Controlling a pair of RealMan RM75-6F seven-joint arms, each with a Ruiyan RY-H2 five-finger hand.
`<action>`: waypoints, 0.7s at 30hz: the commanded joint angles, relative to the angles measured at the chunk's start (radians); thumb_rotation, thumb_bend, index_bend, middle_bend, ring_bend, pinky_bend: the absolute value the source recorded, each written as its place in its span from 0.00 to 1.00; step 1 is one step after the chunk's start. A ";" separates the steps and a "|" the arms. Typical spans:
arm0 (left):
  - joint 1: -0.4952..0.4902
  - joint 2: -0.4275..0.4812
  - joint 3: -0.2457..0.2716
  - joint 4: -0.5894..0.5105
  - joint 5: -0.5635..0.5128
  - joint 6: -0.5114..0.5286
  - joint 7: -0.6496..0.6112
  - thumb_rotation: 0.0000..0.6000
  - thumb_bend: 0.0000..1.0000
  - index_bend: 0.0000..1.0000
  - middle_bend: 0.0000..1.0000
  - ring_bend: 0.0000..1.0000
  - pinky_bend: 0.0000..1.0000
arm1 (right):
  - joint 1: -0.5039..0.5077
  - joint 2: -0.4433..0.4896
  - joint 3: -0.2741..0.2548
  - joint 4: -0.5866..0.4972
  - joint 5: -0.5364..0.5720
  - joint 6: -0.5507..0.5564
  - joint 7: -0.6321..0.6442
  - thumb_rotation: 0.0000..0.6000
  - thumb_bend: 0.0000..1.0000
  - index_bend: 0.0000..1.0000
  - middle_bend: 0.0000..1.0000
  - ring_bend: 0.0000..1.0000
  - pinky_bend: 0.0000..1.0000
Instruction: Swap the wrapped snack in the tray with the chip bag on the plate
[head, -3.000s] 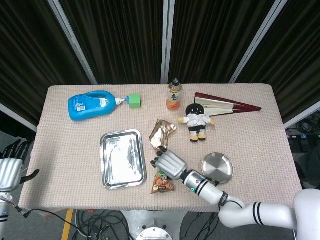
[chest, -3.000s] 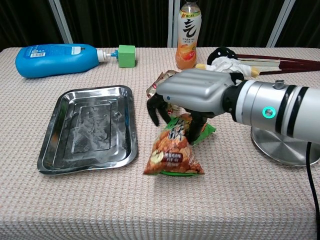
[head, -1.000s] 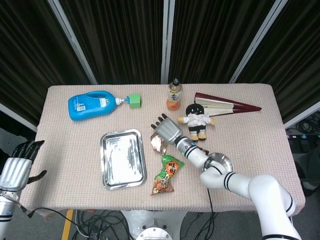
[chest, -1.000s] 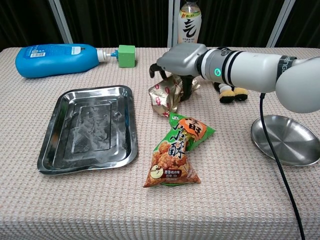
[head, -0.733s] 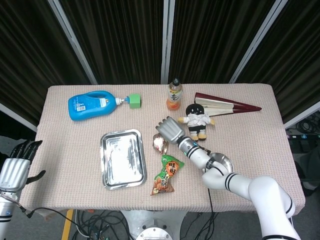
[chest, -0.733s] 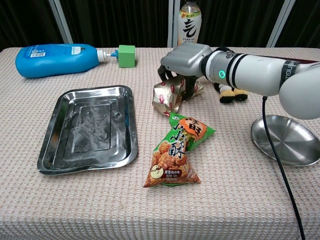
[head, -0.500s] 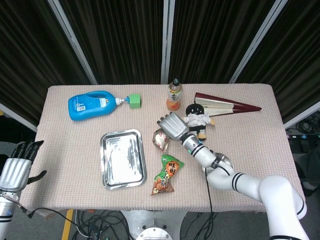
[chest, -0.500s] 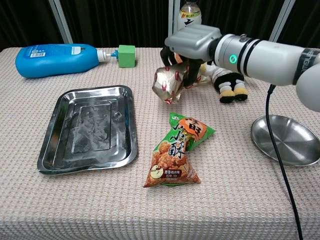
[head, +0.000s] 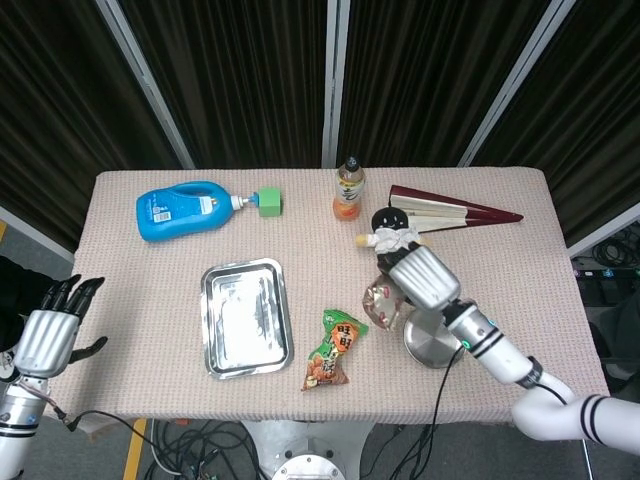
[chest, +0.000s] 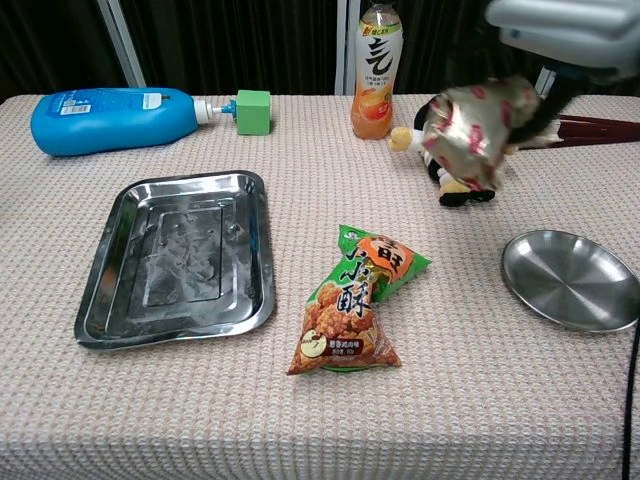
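A cloth-covered table (head: 520, 230) holds a steel tray (head: 246, 318) at left of centre, bare of snacks, and a small round steel plate (chest: 570, 279) at right. A blue detergent bottle (head: 185, 209), a drink bottle (chest: 378, 71), a folded fan (head: 455, 212) and a plush doll (head: 388, 228) sit along the far side.

The right hand (head: 423, 276) hangs in the air near the plate, fingers closed around the crinkled gold wrapped snack (chest: 472, 124), which dangles crumpled below it with no clear long axis. The left hand (head: 48, 340) waits off the table's left edge, fingers spread, holding nothing.

The chip bag (chest: 357, 303) lies flat between tray and plate, its long axis running from near to far, its sealed top toward the far right.

The foil looks slippery; a loose grip might drop the snack beside the plate or onto the doll.
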 joint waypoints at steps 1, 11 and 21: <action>-0.007 0.004 0.003 -0.017 0.008 -0.006 0.019 1.00 0.14 0.10 0.15 0.07 0.15 | -0.078 0.045 -0.078 -0.022 -0.069 0.039 0.011 1.00 0.17 0.70 0.66 0.51 0.49; -0.013 0.001 0.008 -0.019 0.003 -0.025 0.026 1.00 0.14 0.10 0.15 0.07 0.15 | -0.111 0.002 -0.106 0.063 -0.058 -0.059 0.046 1.00 0.16 0.64 0.63 0.48 0.43; -0.011 -0.014 0.010 0.014 -0.018 -0.041 -0.014 1.00 0.14 0.10 0.15 0.07 0.15 | -0.099 0.004 -0.084 0.044 0.035 -0.190 -0.041 1.00 0.10 0.23 0.34 0.15 0.18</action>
